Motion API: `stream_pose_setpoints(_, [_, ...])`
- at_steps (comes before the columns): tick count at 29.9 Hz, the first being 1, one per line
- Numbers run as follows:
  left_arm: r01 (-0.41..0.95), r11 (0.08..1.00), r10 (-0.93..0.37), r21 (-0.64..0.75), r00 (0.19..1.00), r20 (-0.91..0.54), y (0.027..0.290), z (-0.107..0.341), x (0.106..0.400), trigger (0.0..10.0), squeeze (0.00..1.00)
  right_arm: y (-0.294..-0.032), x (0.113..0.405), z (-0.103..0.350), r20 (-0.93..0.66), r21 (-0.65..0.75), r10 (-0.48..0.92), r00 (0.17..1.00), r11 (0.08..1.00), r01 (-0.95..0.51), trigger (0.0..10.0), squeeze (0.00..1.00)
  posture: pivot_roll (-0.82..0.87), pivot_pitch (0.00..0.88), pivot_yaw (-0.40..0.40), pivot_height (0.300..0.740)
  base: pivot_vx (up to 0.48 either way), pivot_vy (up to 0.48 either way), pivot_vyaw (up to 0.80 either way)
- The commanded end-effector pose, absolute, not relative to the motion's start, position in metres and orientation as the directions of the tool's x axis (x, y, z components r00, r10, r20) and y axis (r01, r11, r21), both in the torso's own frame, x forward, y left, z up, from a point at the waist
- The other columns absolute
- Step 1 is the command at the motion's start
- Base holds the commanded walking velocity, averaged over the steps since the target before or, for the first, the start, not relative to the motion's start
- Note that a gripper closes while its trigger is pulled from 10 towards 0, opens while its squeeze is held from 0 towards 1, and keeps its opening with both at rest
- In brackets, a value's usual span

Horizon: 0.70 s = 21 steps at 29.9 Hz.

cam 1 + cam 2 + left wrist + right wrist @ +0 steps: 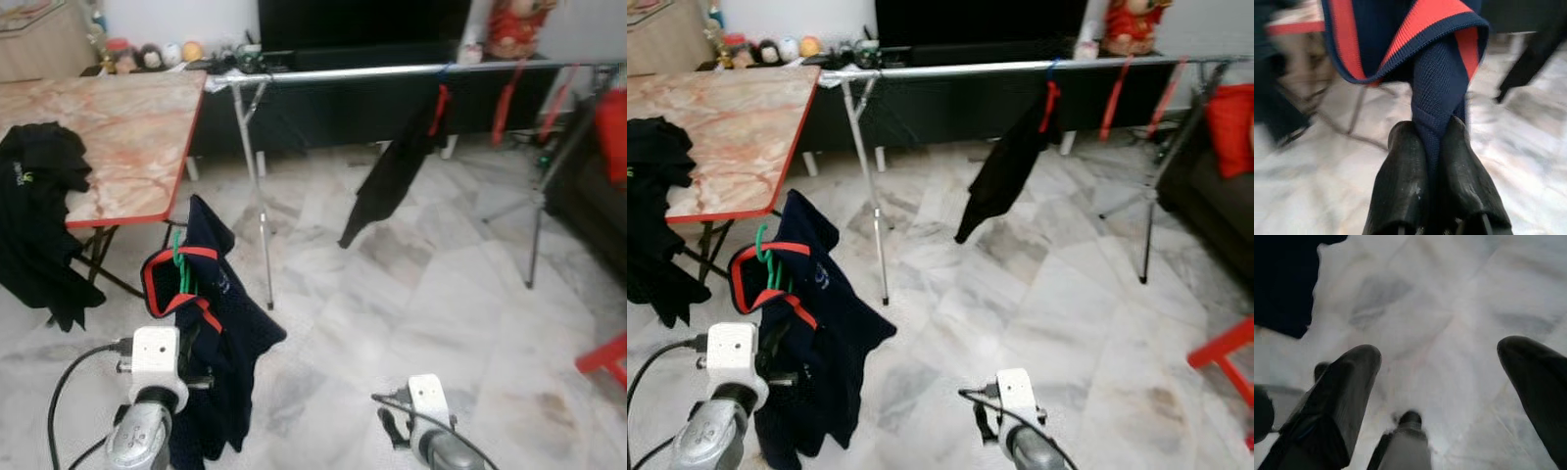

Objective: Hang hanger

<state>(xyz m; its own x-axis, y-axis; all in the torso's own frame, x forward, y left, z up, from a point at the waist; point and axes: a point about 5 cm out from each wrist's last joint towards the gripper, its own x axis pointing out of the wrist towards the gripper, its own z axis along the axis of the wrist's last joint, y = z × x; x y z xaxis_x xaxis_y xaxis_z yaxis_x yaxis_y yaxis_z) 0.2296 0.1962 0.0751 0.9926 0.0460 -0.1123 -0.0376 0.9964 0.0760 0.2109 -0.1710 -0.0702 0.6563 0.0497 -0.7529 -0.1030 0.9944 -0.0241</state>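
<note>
Left eye view: the left hand (186, 367) is raised low on the left, in front of the navy shirt (211, 333) it carries. The shirt rises above the hand and drapes down its right side, hanging free over the floor (411, 294). It is dark navy with a red-trimmed collar, and a green hanger (179, 264) shows at the neck opening, its hook pointing up. The hanger's arms are covered by cloth. Beyond stands a metal rail (392, 70) with a black garment (392, 176) on a blue hanger. A marble-topped bench (118, 127) at left has a black cloth (39, 215) draped over its edge. The right hand's wrist is cut off by the lower frame edge.

Right eye view: the same layout, with the shirt between the bench and the rail's near leg.

Left wrist view: the two black fingers (1400, 186) are pinched tight on a fold of navy knit just below the red collar band. The background is blurred.

Right wrist view: the right hand (1440, 382) has its fingers spread wide over bare floor, holding nothing.
</note>
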Motion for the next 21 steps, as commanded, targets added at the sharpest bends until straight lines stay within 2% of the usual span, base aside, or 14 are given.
stream_pose_setpoints(1, [-0.044, 0.996, 0.050, 0.075, 0.995, -0.087, 0.197, 0.079, 0.229, 10.0, 0.00, -0.168, 0.213, -0.069, -0.748, -0.017, 0.053, 0.661, 0.995, -0.099, 10.0, 0.00, -0.02, 0.000, 0.033, 0.740, -0.304, 0.000, 0.00])
stream_pose_setpoints(12, [-0.033, 0.997, 0.039, 0.067, 0.995, -0.089, 0.194, 0.080, 0.228, 10.0, 0.00, -0.167, 0.219, -0.066, -0.730, -0.012, 0.068, 0.680, 0.994, -0.113, 10.0, 0.00, -0.02, 0.000, 0.026, 0.740, -0.305, 0.000, 0.00])
stream_pose_setpoints(14, [0.019, 0.997, -0.010, 0.078, 0.994, -0.110, 0.191, 0.079, 0.226, 10.0, 0.00, -0.162, 0.227, -0.060, -0.707, -0.016, 0.098, 0.700, 0.988, -0.155, 10.0, 0.00, -0.02, 0.000, 0.021, 0.740, -0.279, 0.000, 0.00])
stream_pose_setpoints(21, [0.066, 0.990, -0.049, 0.128, 0.990, -0.132, 0.194, 0.082, 0.226, 10.0, 0.00, -0.157, 0.237, -0.053, -0.674, -0.026, 0.147, 0.724, 0.975, -0.222, 10.0, 0.00, -0.02, 0.000, 0.018, 0.740, 0.000, 0.000, 0.00])
